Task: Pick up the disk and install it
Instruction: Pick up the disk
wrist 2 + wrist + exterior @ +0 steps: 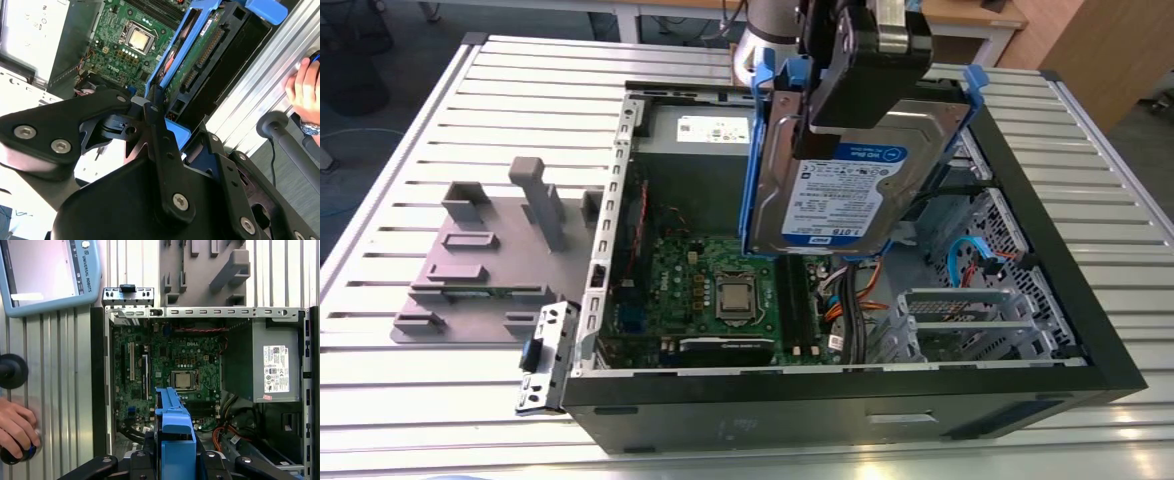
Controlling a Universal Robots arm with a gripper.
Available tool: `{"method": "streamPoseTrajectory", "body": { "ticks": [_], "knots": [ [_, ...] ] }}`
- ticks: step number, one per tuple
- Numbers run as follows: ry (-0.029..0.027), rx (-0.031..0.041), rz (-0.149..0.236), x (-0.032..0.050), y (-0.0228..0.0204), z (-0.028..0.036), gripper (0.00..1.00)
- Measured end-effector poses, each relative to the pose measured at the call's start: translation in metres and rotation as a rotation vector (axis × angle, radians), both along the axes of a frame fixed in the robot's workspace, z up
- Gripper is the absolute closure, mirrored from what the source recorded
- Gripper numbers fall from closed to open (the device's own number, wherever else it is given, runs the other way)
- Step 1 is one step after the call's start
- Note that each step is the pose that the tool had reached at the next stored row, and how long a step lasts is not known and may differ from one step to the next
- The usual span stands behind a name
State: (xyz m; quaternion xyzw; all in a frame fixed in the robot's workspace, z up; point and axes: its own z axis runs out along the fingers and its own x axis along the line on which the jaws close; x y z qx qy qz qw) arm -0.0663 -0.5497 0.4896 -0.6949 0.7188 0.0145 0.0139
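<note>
Your gripper is clamped on the disk, which hangs upright between the jaws above the motherboard of the open computer case. The first wrist view shows a hand beside that case.

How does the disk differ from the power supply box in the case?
The disk is held in the air by the gripper; the power supply box sits inside the case. The disk has blue rails; the box has none. The disk's label is white-and-blue, the box's white. Both are grey metal.

The disk is shiny metal, paper-labelled, framed in smooth blue plastic.
</note>
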Motion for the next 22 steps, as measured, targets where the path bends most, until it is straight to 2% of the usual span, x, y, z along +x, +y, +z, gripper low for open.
{"method": "streamPoseTrajectory", "body": {
  "ticks": [22],
  "knots": [
    [0.0000,0.0000,0.000,0.0082,0.0000,0.0000,0.64]
  ]
}}
